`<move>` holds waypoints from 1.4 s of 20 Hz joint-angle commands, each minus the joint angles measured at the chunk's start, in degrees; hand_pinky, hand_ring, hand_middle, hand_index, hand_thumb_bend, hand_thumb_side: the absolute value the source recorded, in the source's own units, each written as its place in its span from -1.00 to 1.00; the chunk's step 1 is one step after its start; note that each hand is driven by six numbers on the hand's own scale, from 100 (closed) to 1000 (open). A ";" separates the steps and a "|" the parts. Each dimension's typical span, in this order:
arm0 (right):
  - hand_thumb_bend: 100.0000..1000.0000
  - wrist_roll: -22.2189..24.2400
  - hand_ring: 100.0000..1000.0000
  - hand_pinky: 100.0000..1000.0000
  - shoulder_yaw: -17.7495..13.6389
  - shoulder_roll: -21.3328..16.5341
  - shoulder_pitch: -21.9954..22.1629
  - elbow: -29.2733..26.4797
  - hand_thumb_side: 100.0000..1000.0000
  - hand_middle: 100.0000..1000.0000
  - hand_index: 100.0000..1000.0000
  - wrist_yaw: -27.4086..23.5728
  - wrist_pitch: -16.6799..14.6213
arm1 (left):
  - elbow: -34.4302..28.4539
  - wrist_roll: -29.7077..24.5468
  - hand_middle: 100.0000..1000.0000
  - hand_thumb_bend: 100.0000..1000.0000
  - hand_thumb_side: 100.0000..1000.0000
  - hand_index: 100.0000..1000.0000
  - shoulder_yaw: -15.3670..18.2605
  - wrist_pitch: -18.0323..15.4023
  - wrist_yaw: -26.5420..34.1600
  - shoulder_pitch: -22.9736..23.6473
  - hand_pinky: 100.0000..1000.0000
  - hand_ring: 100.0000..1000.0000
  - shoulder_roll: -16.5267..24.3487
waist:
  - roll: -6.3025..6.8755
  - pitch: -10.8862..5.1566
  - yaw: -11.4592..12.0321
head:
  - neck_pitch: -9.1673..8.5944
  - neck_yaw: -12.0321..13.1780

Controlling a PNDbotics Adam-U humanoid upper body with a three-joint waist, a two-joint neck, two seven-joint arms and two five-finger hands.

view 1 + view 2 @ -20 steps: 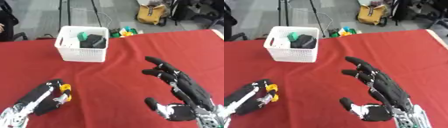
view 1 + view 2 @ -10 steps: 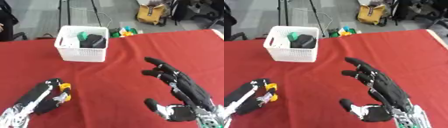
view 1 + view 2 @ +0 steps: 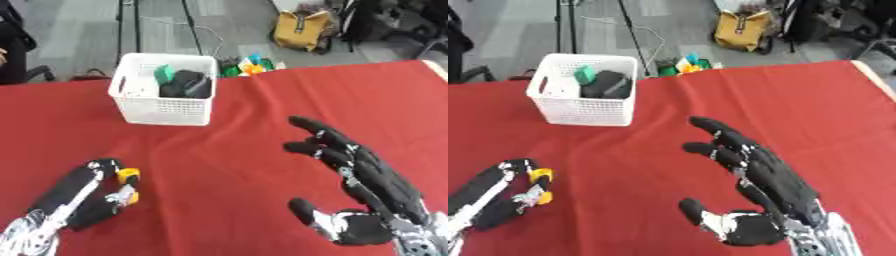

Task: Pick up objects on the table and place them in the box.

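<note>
A white mesh box (image 3: 166,107) stands at the back left of the red table, holding a black thing (image 3: 187,84) and a green thing (image 3: 164,74). At the lower left my left hand (image 3: 77,196) lies low over the cloth with its fingers curled round a small yellow-orange object (image 3: 128,176). My right hand (image 3: 372,190) hovers open at the lower right, fingers spread and pointing toward the box, holding nothing.
The red cloth (image 3: 262,115) covers the table. Beyond its far edge small colourful items (image 3: 249,64) and a yellow bag (image 3: 302,31) lie on the grey floor. A black stand's legs (image 3: 131,20) rise behind the box.
Both hands stay almost still. The left hand still holds the yellow-orange object low at the lower left.
</note>
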 commanded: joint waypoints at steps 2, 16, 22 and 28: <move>-0.29 0.12 1.00 0.50 -0.41 0.01 -0.22 -1.38 1.00 1.00 0.76 -0.55 0.06 | -0.87 0.34 0.26 -1.00 0.42 0.20 -0.08 0.28 -0.19 -0.53 0.84 0.78 0.26 | 0.00 -0.91 0.01 | -0.32 -0.04; -0.28 0.20 1.00 0.50 -0.49 -0.20 -0.24 -1.38 1.00 1.00 0.75 -0.84 0.02 | -1.40 0.84 0.21 -1.00 0.50 0.16 0.08 0.80 0.95 -0.65 0.79 0.74 0.23 | -0.01 -1.04 0.24 | -0.40 -0.08; -0.29 0.26 1.00 0.51 -0.43 -0.28 -0.18 -1.38 1.00 1.00 0.75 -0.96 -0.11 | -2.22 0.92 0.20 -1.00 0.54 0.16 0.18 1.17 1.78 -0.90 0.77 0.73 0.24 | -0.05 -1.13 0.28 | -0.53 -0.05; -0.29 0.24 1.00 0.51 -0.44 -0.38 -0.06 -1.38 1.00 1.00 0.75 -1.08 -0.13 | -4.34 0.56 0.19 -1.00 0.45 0.15 0.21 1.45 2.32 -1.34 0.76 0.72 0.43 | -0.03 -1.35 0.29 | -0.58 0.01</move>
